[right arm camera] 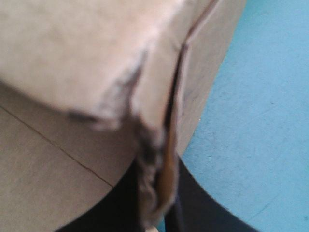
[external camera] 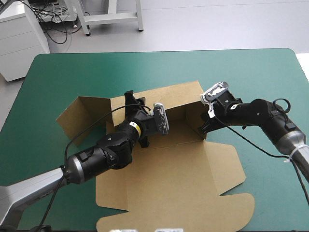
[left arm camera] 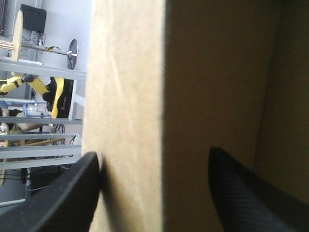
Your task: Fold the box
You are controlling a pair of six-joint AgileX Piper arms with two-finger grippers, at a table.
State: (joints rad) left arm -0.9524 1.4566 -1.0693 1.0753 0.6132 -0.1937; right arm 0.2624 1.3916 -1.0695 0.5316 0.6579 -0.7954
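Observation:
The brown box (external camera: 183, 169) lies mid-table, its back wall (external camera: 164, 96) and right wall (external camera: 193, 121) raised and its lid flat toward the front edge. A side flap (external camera: 79, 116) splays out to the left. My left gripper (external camera: 131, 100) is at the back wall's left end. In the left wrist view this gripper (left arm camera: 153, 153) is open, its fingers apart with an upright board panel (left arm camera: 130, 96) between them. My right gripper (external camera: 205, 128) is at the right wall's front corner. There the gripper (right arm camera: 161, 171) is shut on the frayed board edge (right arm camera: 159, 121).
The teal-green cover (external camera: 260, 77) shows bare to the right of the box and along the far edge. The lid's rounded tab (external camera: 227, 212) reaches close to the table's front edge. A white cabinet (external camera: 19, 38) stands beyond the far left corner.

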